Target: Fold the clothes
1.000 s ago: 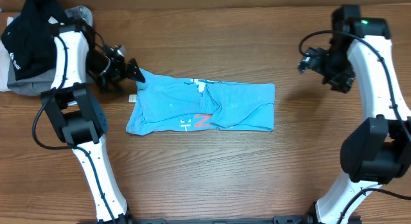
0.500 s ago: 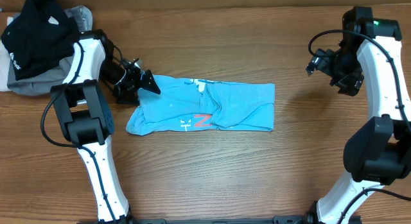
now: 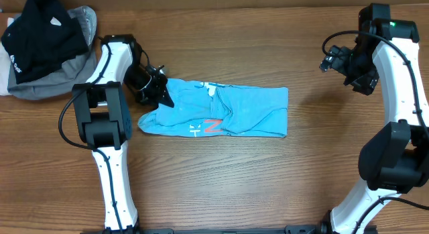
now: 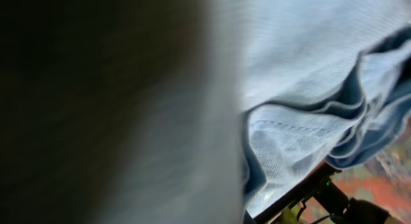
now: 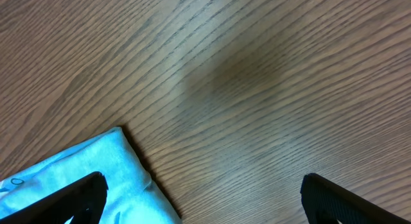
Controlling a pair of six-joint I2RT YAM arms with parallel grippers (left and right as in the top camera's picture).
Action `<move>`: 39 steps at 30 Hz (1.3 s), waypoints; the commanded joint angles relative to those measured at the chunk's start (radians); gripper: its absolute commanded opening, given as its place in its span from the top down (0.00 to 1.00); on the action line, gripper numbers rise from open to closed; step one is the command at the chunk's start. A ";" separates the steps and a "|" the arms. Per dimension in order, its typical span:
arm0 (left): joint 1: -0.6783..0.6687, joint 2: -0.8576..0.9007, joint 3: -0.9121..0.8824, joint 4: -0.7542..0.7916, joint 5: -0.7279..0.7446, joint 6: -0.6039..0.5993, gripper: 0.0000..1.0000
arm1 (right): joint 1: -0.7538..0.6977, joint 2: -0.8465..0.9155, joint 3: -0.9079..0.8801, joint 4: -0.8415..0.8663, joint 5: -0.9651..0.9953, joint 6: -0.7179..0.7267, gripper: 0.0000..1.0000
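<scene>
Here, well off to the outer side of the left gripper (image 3: 163, 97), a black garment (image 3: 37, 29) lies heaped on a grey garment (image 3: 47, 83), both apart from it. The left gripper sits right at the left end of the T-shirt (image 3: 234, 113), its tip over the cloth's upper left corner. It appears clamped on that corner. In its wrist view, bunched pale-blue fabric (image 4: 308, 57) fills the frame right against the camera, and a dark blur covers the left half, so the fingers themselves cannot be made out.

The T-shirt is a thin, light sky-blue piece lying on the wooden table (image 3: 221, 187) as a long band that stretches away from the left gripper toward the right arm. Its left end is drawn in and rumpled under the gripper. Creases gather near the middle, and the right end lies flat and square. White lettering and a red mark (image 3: 212, 126) show near the front edge, and a small white patch sits at the back edge.

The right gripper (image 3: 333, 58) hovers above bare wood, well beyond the shirt's right end and apart from it. Its fingers (image 5: 70, 198) are spread wide with nothing between them, and only the shirt's corner (image 5: 83, 163) shows beside the left finger.
</scene>
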State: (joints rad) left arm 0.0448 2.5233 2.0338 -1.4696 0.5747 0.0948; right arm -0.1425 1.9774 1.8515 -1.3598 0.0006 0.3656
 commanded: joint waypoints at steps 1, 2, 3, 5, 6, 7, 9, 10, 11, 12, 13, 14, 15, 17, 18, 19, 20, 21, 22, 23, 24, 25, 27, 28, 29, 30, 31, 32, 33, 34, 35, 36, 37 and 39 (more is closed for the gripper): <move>0.051 0.023 0.043 -0.021 -0.220 -0.087 0.96 | 0.002 -0.023 0.014 0.005 0.006 0.002 0.00; 0.064 0.022 0.067 -0.042 -0.233 -0.093 0.96 | 0.002 -0.023 0.014 0.005 0.006 0.002 0.00; 0.076 0.022 0.094 -0.061 -0.242 -0.096 0.96 | 0.002 -0.023 0.014 0.005 0.006 0.002 0.00; 0.094 0.021 0.158 -0.105 -0.242 -0.101 0.96 | 0.002 -0.023 0.014 0.005 0.006 0.002 0.00; 0.101 0.021 0.199 -0.128 -0.242 -0.104 0.96 | 0.002 -0.023 0.014 0.005 0.006 0.002 0.00; 0.106 0.020 0.235 -0.147 -0.242 -0.110 0.96 | 0.002 -0.023 0.014 0.005 0.006 0.002 0.00; 0.106 0.020 0.313 -0.193 -0.242 -0.110 0.96 | 0.002 -0.023 0.014 0.005 0.006 0.002 0.00; 0.103 0.020 0.357 -0.221 -0.242 -0.109 0.96 | 0.002 -0.023 0.014 0.005 0.006 0.002 0.00; 0.096 0.017 0.391 -0.221 -0.240 -0.110 0.96 | 0.002 -0.023 0.014 0.005 0.006 0.002 0.00; 0.087 0.006 0.409 -0.221 -0.227 -0.110 0.96 | 0.002 -0.023 0.014 0.005 0.006 0.002 0.00; 0.076 -0.005 0.426 -0.221 -0.209 -0.110 0.96 | 0.002 -0.023 0.014 0.005 0.006 0.002 0.00; 0.064 -0.015 0.438 -0.221 -0.196 -0.110 0.96 | 0.002 -0.023 0.014 0.005 0.006 0.002 0.00; 0.049 -0.027 0.447 -0.221 -0.185 -0.110 0.96 | 0.002 -0.023 0.014 0.005 0.006 0.002 0.00; 0.017 -0.048 0.459 -0.221 -0.174 -0.113 0.96 | 0.002 -0.023 0.014 0.005 0.006 0.002 0.00; -0.003 -0.060 0.460 -0.221 -0.174 -0.120 0.96 | 0.002 -0.023 0.014 0.005 0.006 0.002 0.00; -0.028 -0.073 0.460 -0.221 -0.174 -0.122 0.96 | 0.002 -0.023 0.014 0.005 0.006 0.002 0.00; -0.053 -0.085 0.460 -0.221 -0.174 -0.121 0.96 | 0.002 -0.023 0.014 0.005 0.006 0.002 0.00; -0.074 -0.094 0.460 -0.221 -0.174 -0.122 0.96 | 0.002 -0.023 0.014 0.005 0.006 0.002 0.00; -0.101 -0.106 0.460 -0.221 -0.174 -0.121 0.96 | 0.002 -0.023 0.014 0.005 0.006 0.002 0.00; -0.127 -0.116 0.460 -0.220 -0.175 -0.121 0.96 | 0.002 -0.023 0.014 0.005 0.006 0.002 0.00; -0.156 -0.126 0.460 -0.220 -0.181 -0.121 0.96 | 0.002 -0.023 0.014 0.005 0.006 0.002 0.00; -0.183 -0.135 0.460 -0.220 -0.193 -0.121 0.96 | 0.002 -0.023 0.014 0.005 0.006 0.002 0.00; -0.232 -0.145 0.460 -0.220 -0.220 -0.121 0.96 | 0.002 -0.023 0.014 0.005 0.006 0.002 0.00; -0.257 -0.145 0.460 -0.220 -0.235 -0.121 0.96 | 0.002 -0.023 0.014 0.005 0.006 0.002 0.00; -0.280 -0.145 0.460 -0.220 -0.245 -0.121 0.96 | 0.002 -0.023 0.014 0.005 0.006 0.002 0.00; -0.302 -0.142 0.457 -0.220 -0.249 -0.120 0.96 | 0.002 -0.023 0.014 0.005 0.006 0.002 0.00; -0.323 -0.141 0.454 -0.220 -0.249 -0.120 0.96 | 0.002 -0.023 0.014 0.005 0.006 0.002 0.00; -0.340 -0.138 0.452 -0.220 -0.249 -0.117 0.96 | 0.002 -0.023 0.014 0.005 0.006 0.002 0.00; -0.359 -0.137 0.448 -0.220 -0.249 -0.116 0.96 | 0.002 -0.023 0.014 0.005 0.006 0.002 0.00; -0.377 -0.135 0.445 -0.220 -0.249 -0.117 0.96 | 0.002 -0.023 0.014 0.005 0.006 0.002 0.00; -0.395 -0.132 0.443 -0.219 -0.249 -0.117 0.96 | 0.002 -0.023 0.014 0.005 0.006 0.002 0.00; -0.409 -0.129 0.443 -0.217 -0.249 -0.117 0.96 | 0.002 -0.023 0.014 0.005 0.006 0.002 0.00; -0.423 -0.124 0.443 -0.214 -0.249 -0.117 0.96 | 0.002 -0.023 0.014 0.005 0.006 0.002 0.00; -0.449 -0.114 0.442 -0.199 -0.248 -0.117 0.96 | 0.002 -0.023 0.014 0.005 0.006 0.002 0.00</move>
State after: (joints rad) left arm -0.3725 2.4104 2.4691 -1.6802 0.3317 -0.0097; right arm -0.1425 1.9774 1.8515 -1.3598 0.0006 0.3656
